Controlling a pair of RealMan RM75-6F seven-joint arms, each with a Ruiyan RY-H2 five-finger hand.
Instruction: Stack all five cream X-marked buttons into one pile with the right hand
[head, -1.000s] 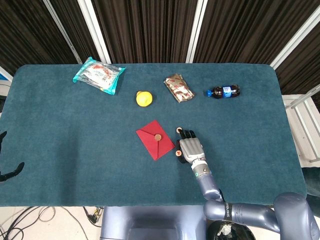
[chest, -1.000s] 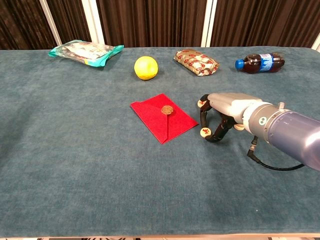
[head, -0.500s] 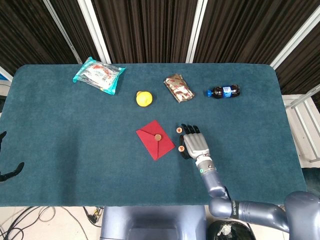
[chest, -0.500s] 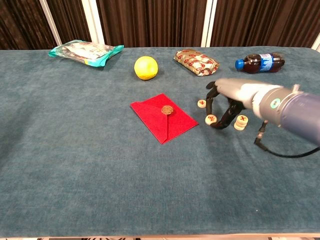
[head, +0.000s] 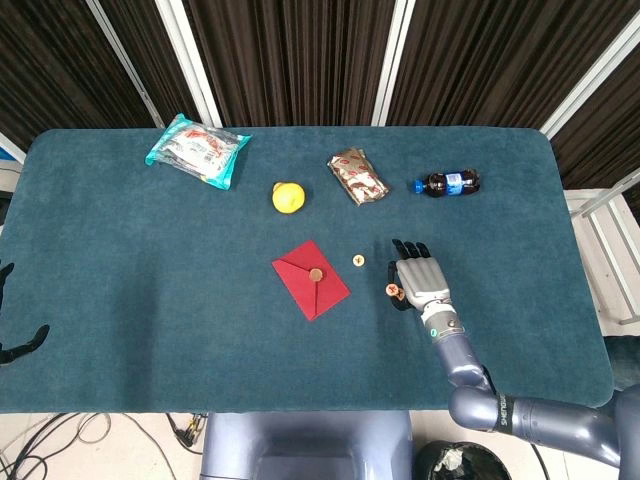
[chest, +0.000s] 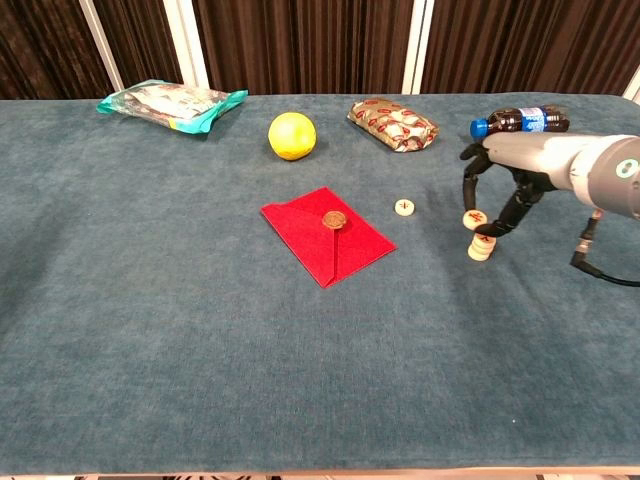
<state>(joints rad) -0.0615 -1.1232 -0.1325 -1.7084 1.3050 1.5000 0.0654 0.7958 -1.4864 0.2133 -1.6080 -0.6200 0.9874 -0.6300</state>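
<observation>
My right hand (head: 420, 279) (chest: 514, 172) hovers right of centre and pinches one cream X-marked button (chest: 475, 219) (head: 394, 291) between thumb and fingers. Directly below it, a short pile of cream buttons (chest: 481, 246) stands on the blue cloth; the head view hides this pile under the hand. The held button sits a little above the pile and slightly to its left. Another cream button (chest: 404, 207) (head: 358, 260) lies alone just right of the red envelope (chest: 328, 235) (head: 311, 279). Only dark fingertips of my left hand (head: 20, 345) show at the left edge.
A yellow lemon (chest: 292, 135), a brown snack packet (chest: 394, 124) and a cola bottle (chest: 520, 123) lie along the back, the bottle just behind my right hand. A teal packet (chest: 170, 103) lies at the back left.
My right hand has travelled right from beside the envelope, carrying a button with it to above the pile. The lone button by the envelope stayed put.
</observation>
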